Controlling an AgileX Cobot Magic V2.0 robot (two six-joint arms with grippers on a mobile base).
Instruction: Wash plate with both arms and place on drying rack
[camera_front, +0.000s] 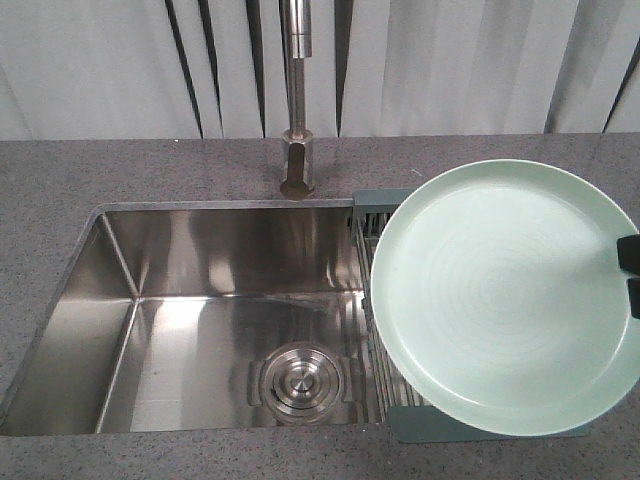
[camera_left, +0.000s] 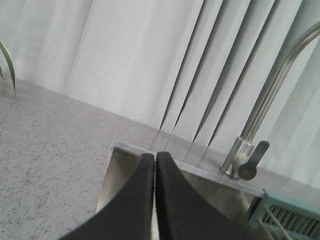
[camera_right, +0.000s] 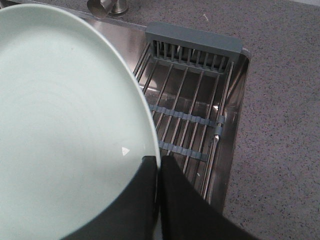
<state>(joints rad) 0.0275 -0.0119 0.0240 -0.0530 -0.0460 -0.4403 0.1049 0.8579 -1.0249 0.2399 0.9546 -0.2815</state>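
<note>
Item 1: plate (camera_front: 505, 295) — right tool (camera_right: 158, 161) clenched on its rim, held over drying rack (camera_right: 192, 44) at sink (camera_front: 200, 300) right end. Item 2: left tool (camera_left: 155, 156) — pinched together, empty, in front of sink's left part. I fear single rim pinch: smooth plate may swing, slip.

Left pincer (camera_left: 154, 156) closed (right pincer (camera_right: 159, 160) clamped)

The left gripper (camera_left: 155, 156) has two matte black fingers (camera_left: 132, 205). They are broad at the base and curve inward to narrow, blunt tips. The right gripper (camera_right: 159, 161) has the same smooth, black, tapered fingers (camera_right: 192, 207), without markings. In the front view they show as two small, squared black ends (camera_front: 629, 254).
</note>
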